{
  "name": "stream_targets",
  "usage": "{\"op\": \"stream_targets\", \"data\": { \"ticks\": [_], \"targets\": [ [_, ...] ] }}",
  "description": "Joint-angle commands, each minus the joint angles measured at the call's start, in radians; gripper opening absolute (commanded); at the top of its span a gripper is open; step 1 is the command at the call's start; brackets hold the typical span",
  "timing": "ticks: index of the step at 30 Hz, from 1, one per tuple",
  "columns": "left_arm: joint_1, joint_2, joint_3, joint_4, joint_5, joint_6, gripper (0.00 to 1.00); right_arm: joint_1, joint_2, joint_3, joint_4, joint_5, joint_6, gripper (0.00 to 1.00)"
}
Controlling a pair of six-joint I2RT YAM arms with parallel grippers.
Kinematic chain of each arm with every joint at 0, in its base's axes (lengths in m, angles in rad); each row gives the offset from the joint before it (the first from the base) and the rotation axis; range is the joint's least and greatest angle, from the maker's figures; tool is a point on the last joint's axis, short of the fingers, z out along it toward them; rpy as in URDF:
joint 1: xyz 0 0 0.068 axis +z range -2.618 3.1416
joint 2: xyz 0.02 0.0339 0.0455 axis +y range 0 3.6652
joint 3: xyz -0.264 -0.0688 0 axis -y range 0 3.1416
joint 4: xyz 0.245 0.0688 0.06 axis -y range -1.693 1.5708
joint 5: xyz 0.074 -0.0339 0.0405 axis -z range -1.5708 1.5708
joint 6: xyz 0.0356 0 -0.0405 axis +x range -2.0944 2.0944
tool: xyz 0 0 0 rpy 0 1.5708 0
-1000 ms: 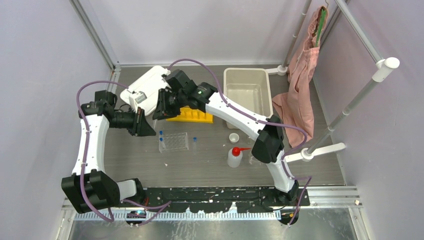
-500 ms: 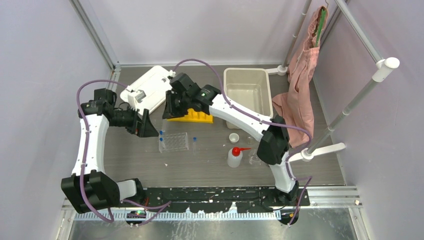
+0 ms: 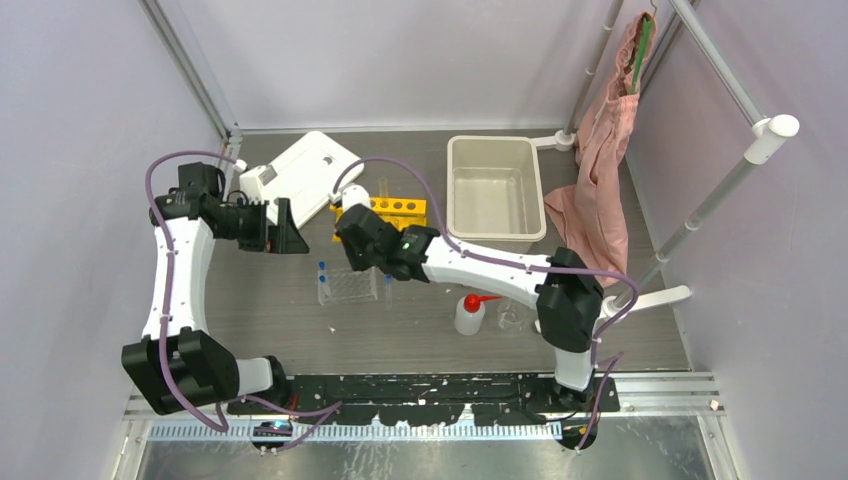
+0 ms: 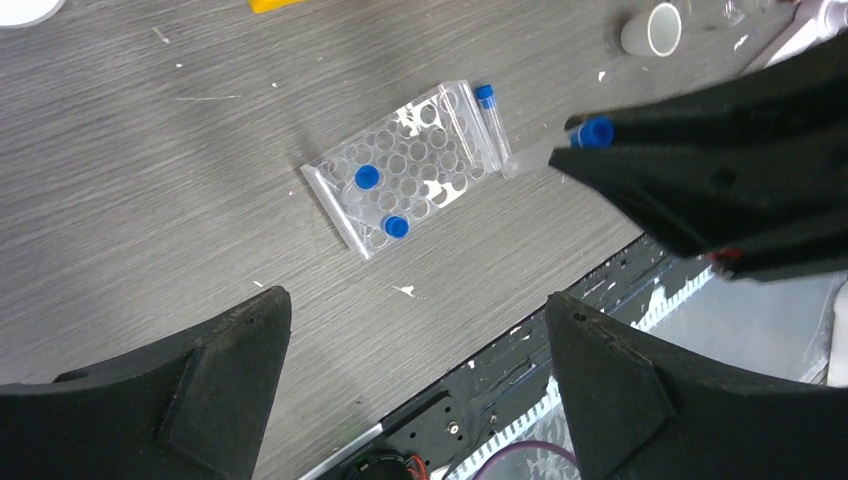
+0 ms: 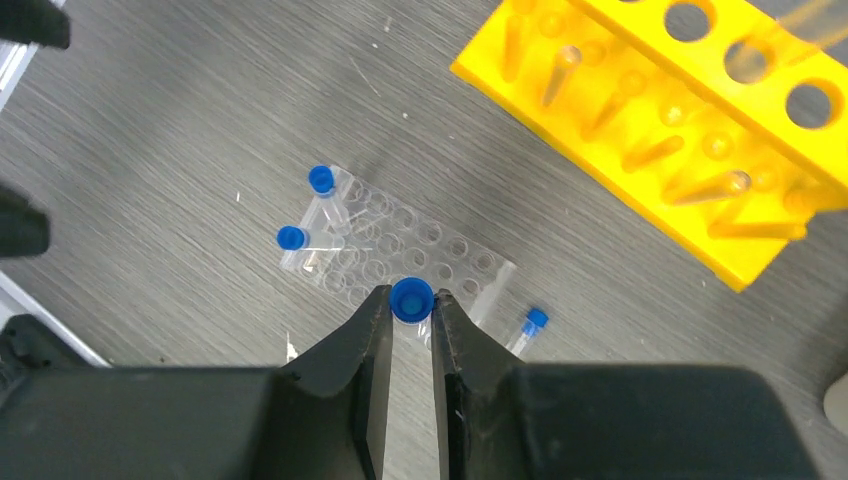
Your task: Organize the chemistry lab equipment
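The step in hand looks like loading vials into the clear tray point(image 5: 455, 250). The right fingers point(image 5: 368, 345) pinch a blue-capped vial point(image 5: 411, 298) just under its cap, holding it over one long edge of the tray. Two more capped vials point(image 5: 320, 181) sit at the tray's left end, and another point(image 5: 533, 321) is on the tabletop just beside its right end. The left fingers point(image 4: 225, 365) are spread wide with nothing between them, hovering to the far left of the tray and apart from it.

Next, I judge, the held vial needs lining up over a free hole and lowering straight; the holes look narrow, and a tilt could catch a rim.

The yellow rack point(image 3: 385, 211) stands just beyond the tray, and the white squeeze bottle point(image 3: 467, 313) is off to the right. The tabletop point(image 3: 400, 340) is grey wood-grain flecked with white. Pale lilac walls enclose it, and a pink cloth point(image 3: 592, 170) hangs at the far right.
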Motion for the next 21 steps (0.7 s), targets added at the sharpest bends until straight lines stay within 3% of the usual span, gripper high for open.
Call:
{"op": "stream_targets", "data": {
  "ticks": [1, 5, 21],
  "targets": [
    [0.026, 0.004, 0.046, 0.037, -0.037, -0.051, 0.99, 0.042, 0.004, -0.039, 0.241, 0.115, -0.128, 0.01],
    [0.052, 0.028, 0.057, 0.034, -0.049, -0.064, 1.00, 0.085, 0.039, -0.084, 0.361, 0.144, -0.185, 0.01],
    [0.094, 0.052, 0.047, 0.045, -0.039, -0.056, 1.00, 0.105, 0.156, -0.067, 0.395, 0.145, -0.173, 0.01]
  ]
}}
